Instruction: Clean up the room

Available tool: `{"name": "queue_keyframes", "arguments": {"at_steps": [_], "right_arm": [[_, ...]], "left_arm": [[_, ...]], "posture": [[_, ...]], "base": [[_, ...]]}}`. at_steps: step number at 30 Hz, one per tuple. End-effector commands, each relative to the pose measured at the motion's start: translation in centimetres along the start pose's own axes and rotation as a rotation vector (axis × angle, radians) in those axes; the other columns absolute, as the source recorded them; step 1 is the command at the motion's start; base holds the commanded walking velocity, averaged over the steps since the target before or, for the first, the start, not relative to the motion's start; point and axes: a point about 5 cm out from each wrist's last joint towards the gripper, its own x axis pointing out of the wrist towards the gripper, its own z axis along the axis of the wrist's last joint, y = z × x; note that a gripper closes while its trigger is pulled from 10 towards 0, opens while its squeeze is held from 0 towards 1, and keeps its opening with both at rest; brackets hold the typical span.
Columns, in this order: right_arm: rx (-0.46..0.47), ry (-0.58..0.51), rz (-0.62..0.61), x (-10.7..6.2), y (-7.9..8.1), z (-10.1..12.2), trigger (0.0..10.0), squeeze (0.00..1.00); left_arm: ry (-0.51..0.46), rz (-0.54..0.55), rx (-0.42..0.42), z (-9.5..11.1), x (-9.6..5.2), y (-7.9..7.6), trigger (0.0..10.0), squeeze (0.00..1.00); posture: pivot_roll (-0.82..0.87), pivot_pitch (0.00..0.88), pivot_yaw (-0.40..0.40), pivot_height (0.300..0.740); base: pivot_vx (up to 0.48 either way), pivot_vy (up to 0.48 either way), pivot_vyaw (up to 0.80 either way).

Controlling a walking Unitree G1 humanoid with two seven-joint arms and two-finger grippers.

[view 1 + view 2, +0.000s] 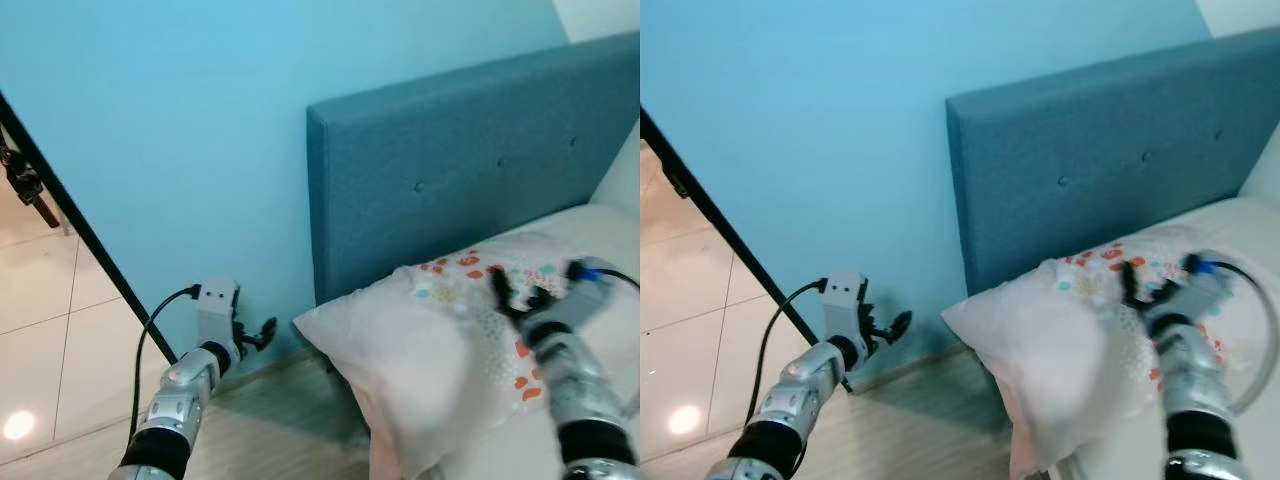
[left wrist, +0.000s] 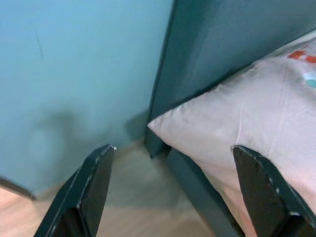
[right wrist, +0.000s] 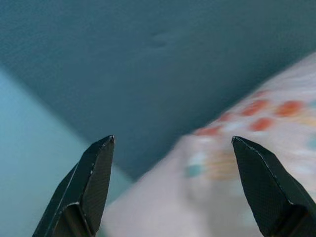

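Note:
A white pillow [image 1: 440,350] with red and blue dots lies on the bed against the blue headboard [image 1: 450,170], one corner hanging past the bed's edge. My right gripper [image 1: 518,293] hovers open just above the pillow's patterned part, nothing between its fingers [image 3: 94,182]. My left gripper [image 1: 258,334] is open low beside the bed, near the wall, pointing toward the pillow corner [image 2: 163,123]; its fingers [image 2: 94,192] are spread with nothing in them.
A light blue wall [image 1: 180,120] stands behind the bed. A black slanted bar [image 1: 90,240] runs down at the left, before a shiny tiled floor [image 1: 40,330]. Wood-look floor [image 1: 270,430] lies below the pillow corner. A white wall [image 1: 620,170] shows at the far right.

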Motion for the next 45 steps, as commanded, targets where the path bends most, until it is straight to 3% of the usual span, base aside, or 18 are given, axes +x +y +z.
{"name": "queue_keyframes", "arguments": {"at_steps": [1,4,6,9,10,13,17,19,25,32,45], "right_arm": [[-0.036,0.074,0.084,0.0,1.5,-1.2,10.0,0.00],[-0.079,0.133,0.142,0.1,2.4,-2.0,10.0,0.00],[-0.201,0.292,0.242,-0.1,3.6,-4.4,10.0,0.00],[-0.234,0.343,0.282,-0.2,4.1,-5.1,10.0,0.00],[-0.259,0.411,0.366,-0.5,5.6,-6.1,10.0,0.00],[-0.281,0.465,0.416,-0.6,6.7,-7.0,10.0,0.00],[-0.307,0.530,0.448,-0.9,7.4,-7.9,10.0,0.00],[-0.358,0.692,0.501,-1.7,8.4,-10.6,10.0,0.00],[-0.339,0.724,0.532,-1.6,9.5,-11.5,10.0,0.00],[-0.300,0.725,0.553,-1.3,10.6,-11.8,10.0,0.00],[-0.324,0.716,0.519,-1.2,11.0,-12.6,10.0,0.00]], "left_arm": [[-0.011,0.008,-0.025,0.0,0.1,0.3,10.0,0.00],[-0.007,0.012,-0.025,-0.1,0.1,0.4,10.0,0.00],[0.013,0.065,-0.036,-0.9,-0.2,1.1,10.0,0.00],[0.024,0.094,-0.041,-1.3,-0.3,1.5,10.0,0.00],[0.059,0.172,-0.030,-2.5,-1.0,2.7,10.0,0.00],[0.083,0.236,-0.030,-3.3,-1.7,3.7,10.0,0.00],[0.087,0.282,-0.045,-3.6,-2.1,4.4,10.0,0.00],[0.072,0.299,-0.047,-3.5,-2.6,5.1,10.0,0.00],[0.038,0.299,-0.040,-2.9,-2.6,5.5,10.0,0.00],[-0.011,0.231,0.037,-1.8,-2.3,5.1,10.0,0.00],[-0.018,0.183,0.075,-2.0,-2.5,4.4,10.0,0.00]], "posture": [[0.01,0.000,0.009,0.699],[0.01,0.000,-0.002,0.694],[0.02,0.000,-0.015,0.684],[0.02,0.000,-0.019,0.679],[0.03,0.000,-0.026,0.669],[0.03,0.000,-0.028,0.659],[0.03,0.000,-0.028,0.649],[0.05,0.000,-0.037,0.634],[0.06,0.018,-0.037,0.614],[0.09,0.065,-0.044,0.581],[0.10,0.097,-0.041,0.581]], "base": [[0.000,0.000,0.00],[0.000,0.000,0.00],[0.000,0.000,0.00],[0.000,0.000,0.00],[0.000,0.000,0.00],[0.000,0.000,0.00],[0.000,0.000,0.00],[0.000,0.000,0.00],[0.000,0.000,0.00],[0.000,0.000,0.00],[0.000,0.000,0.00]]}}
